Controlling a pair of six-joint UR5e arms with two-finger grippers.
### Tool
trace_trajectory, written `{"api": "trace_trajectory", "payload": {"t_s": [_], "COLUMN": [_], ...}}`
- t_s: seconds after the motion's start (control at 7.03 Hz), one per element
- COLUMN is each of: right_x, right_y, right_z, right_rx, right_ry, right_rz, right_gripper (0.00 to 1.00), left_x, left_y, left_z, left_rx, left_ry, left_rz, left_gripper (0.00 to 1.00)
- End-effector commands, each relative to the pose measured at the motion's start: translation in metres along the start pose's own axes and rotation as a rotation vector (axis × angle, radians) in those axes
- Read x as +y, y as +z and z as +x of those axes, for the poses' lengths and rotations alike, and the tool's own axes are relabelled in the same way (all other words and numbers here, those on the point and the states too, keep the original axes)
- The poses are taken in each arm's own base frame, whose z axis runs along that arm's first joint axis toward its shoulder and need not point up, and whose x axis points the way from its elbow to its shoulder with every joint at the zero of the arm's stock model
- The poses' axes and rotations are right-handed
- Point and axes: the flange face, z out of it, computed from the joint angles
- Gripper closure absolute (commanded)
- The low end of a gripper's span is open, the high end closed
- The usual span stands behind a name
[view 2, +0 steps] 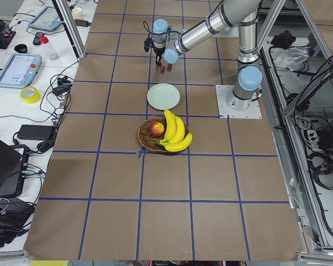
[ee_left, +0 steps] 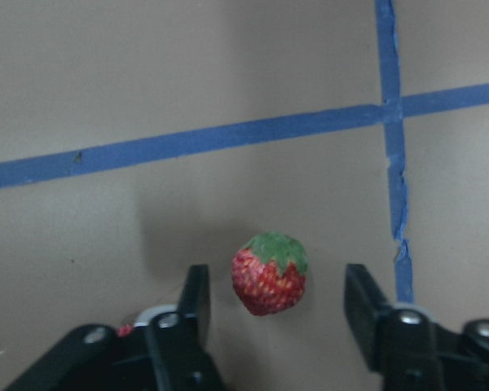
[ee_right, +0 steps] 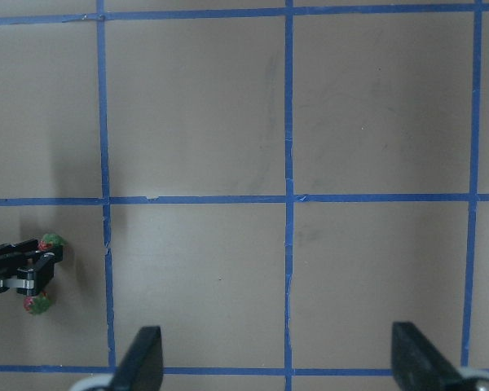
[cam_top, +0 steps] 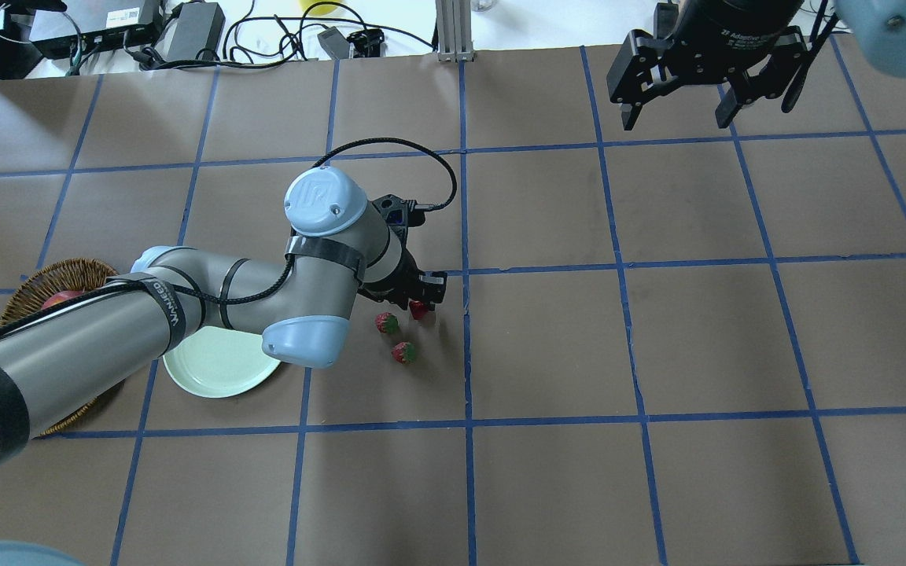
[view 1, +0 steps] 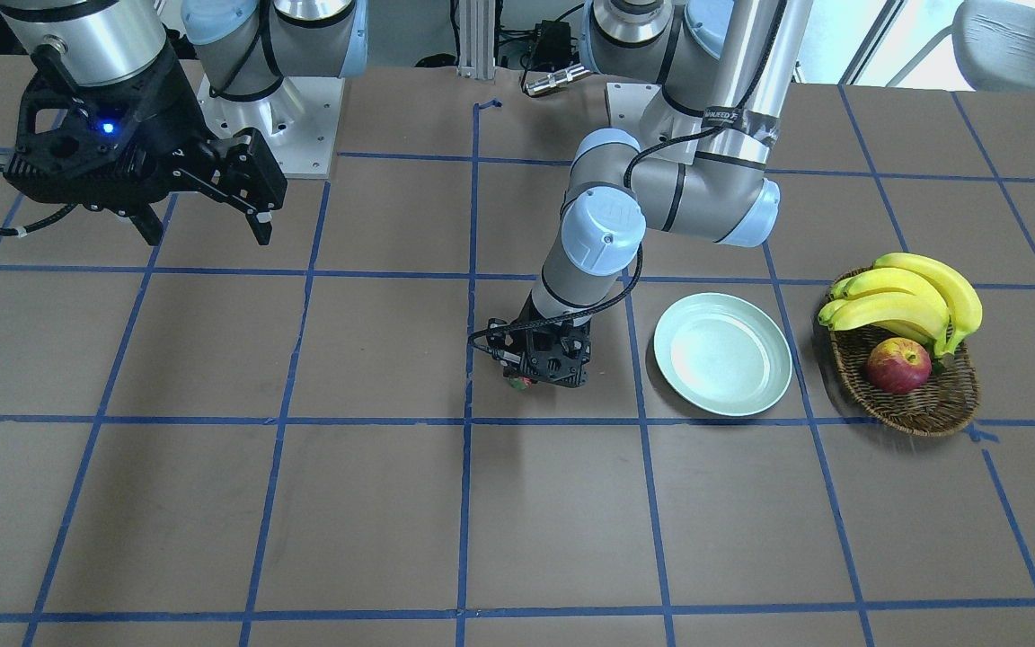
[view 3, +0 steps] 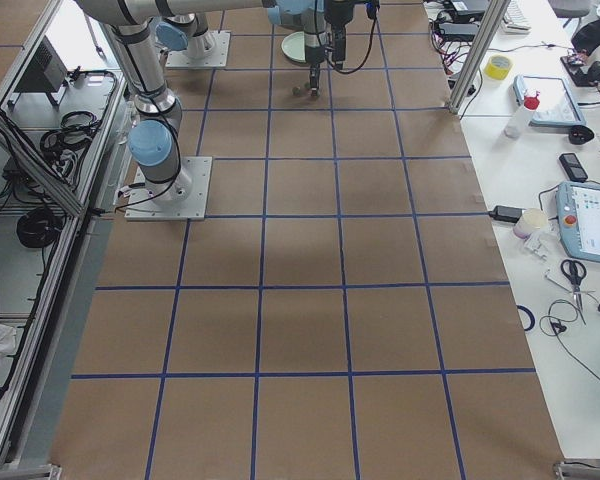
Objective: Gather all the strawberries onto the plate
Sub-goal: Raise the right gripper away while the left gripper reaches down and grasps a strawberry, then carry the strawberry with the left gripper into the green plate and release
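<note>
**Friend:** Where are the strawberries?

**Me:** All three lie on the table point(cam_top: 657, 330), close together, near a cross of blue tape point(ee_left: 228, 138). One strawberry point(ee_left: 269, 273) is right at my left claw point(ee_left: 277, 281). The second berry point(cam_top: 387, 322) and the third berry point(cam_top: 403, 352) sit just beside it, on the side nearer to me.

**Friend:** Is your claw holding it?

**Me:** No. My left claw is low over the table and about half open. The berry lies in the gap between my two fingers point(ee_left: 197, 293), and I see bare table on both sides of it. It sits a bit nearer one finger than the other.

**Friend:** Which way does it point?

**Me:** Its green cap points away from my wrist and its red tip points back toward it, tilted a little. So my fingers stand at its two fat sides. I think closing straight in should catch it.

**Friend:** And the plate?

**Me:** The plate point(cam_top: 217, 365) is on my left, partly under my own arm, next to the basket point(cam_top: 52, 275). No berry is on it yet. It is near, but not touching the berries.

**Friend:** What about your other claw?

**Me:** My right claw point(cam_top: 675, 118) hangs high and far off, wide open, holding nothing. My left arm is much nearer, so this one is its job.
</note>
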Motion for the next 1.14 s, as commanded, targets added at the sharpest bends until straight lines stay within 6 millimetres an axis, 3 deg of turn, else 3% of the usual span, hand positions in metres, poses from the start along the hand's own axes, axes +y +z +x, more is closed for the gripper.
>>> {"api": "trace_trajectory", "payload": {"t_s": [0.0, 0.43, 0.57, 0.71, 0.85, 1.0], "right_x": [-0.003, -0.002, 0.000, -0.009, -0.016, -0.017], "right_y": [0.009, 0.033, 0.038, 0.034, 0.031, 0.031], "right_z": [-0.002, 0.001, 0.001, 0.002, 0.006, 0.003], "right_rx": [-0.008, -0.002, 0.002, 0.007, 0.043, 0.030], "right_ry": [-0.003, -0.007, 0.006, -0.007, -0.001, -0.001], "right_rz": [-0.024, -0.062, -0.073, -0.012, 0.047, 0.051], "right_gripper": [0.00, 0.00, 0.00, 0.00, 0.00, 0.00], "left_x": [-0.007, -0.050, -0.067, -0.079, -0.084, -0.076], "left_y": [-0.006, -0.087, -0.121, -0.147, -0.160, -0.158], "left_z": [0.001, 0.006, -0.012, -0.063, -0.125, -0.176], "left_rx": [0.000, -0.095, -0.176, -0.250, -0.256, -0.253], "left_ry": [0.011, 0.013, 0.030, 0.069, 0.042, -0.016], "left_rz": [0.015, 0.032, 0.017, -0.008, -0.019, -0.062], "left_gripper": [1.00, 1.00, 1.00, 1.00, 1.00, 1.00]}}
